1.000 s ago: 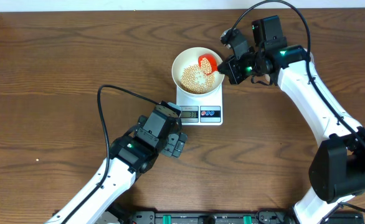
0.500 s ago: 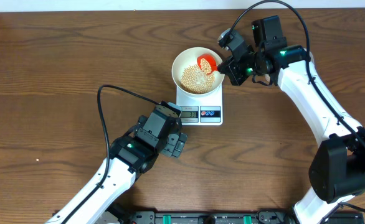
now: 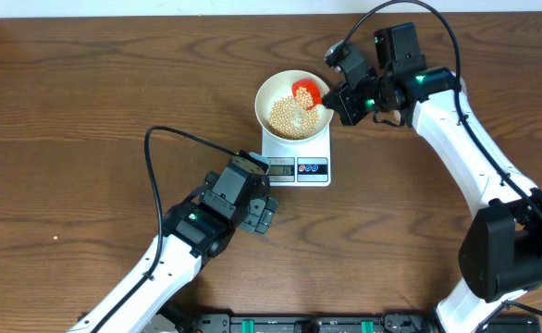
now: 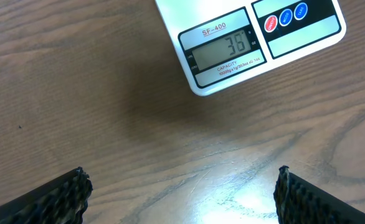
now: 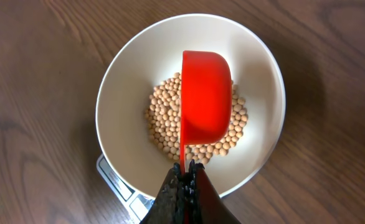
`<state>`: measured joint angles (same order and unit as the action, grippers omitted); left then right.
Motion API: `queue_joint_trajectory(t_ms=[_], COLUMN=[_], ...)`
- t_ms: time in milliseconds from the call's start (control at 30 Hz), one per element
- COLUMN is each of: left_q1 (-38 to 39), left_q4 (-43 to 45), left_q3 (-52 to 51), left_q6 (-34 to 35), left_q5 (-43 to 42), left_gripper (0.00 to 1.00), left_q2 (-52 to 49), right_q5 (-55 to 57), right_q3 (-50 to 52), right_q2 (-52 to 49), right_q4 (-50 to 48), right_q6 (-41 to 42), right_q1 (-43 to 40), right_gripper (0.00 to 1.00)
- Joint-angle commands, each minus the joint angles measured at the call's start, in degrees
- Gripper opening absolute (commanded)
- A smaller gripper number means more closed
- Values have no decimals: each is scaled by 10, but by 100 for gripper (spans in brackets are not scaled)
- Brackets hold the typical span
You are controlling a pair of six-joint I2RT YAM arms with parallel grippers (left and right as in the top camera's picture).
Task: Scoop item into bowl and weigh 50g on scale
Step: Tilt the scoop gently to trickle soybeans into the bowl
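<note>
Because the right gripper point(image 5: 184, 173) is clenched on the handle of the red scoop point(image 5: 204, 93), the scoop's long axis runs straight ahead of its jaws, with the cup rolled sideways directly above the beans point(image 5: 164, 121) heaped in the bowl point(image 5: 117, 81) on the scale point(image 4: 298, 38). The left gripper point(image 4: 182, 199), jaws released wide and empty, hangs just short of the scale's front edge. Its wrist view shows the display point(image 4: 223, 48), reading in the thirties, while the right wrist view alone shows the cup's tilt.

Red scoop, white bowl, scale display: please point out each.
red scoop point(image 5: 205, 93), right wrist view, side of its cup
white bowl point(image 5: 123, 99), right wrist view, bare inner wall
scale display point(image 4: 225, 50), left wrist view, middle of screen
</note>
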<state>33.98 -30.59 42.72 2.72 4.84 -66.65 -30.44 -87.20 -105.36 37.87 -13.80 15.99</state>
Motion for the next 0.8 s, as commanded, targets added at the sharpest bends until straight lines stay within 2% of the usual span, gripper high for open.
queue_joint_trajectory(t_ms=[0,767], left_q1=[2,2], left_q4=[0,0], left_q3=[-3,-3], left_q6=[-8,-8], left_q5=[2,2], left_gripper=[96,96], left_q2=[-3,-3], right_q5=[-15,-16], right_q3=[-2,-2], right_q2=[9,9], right_q4=[-2,-4], right_q6=[18,24], right_q1=[2,2], right_gripper=[1,1])
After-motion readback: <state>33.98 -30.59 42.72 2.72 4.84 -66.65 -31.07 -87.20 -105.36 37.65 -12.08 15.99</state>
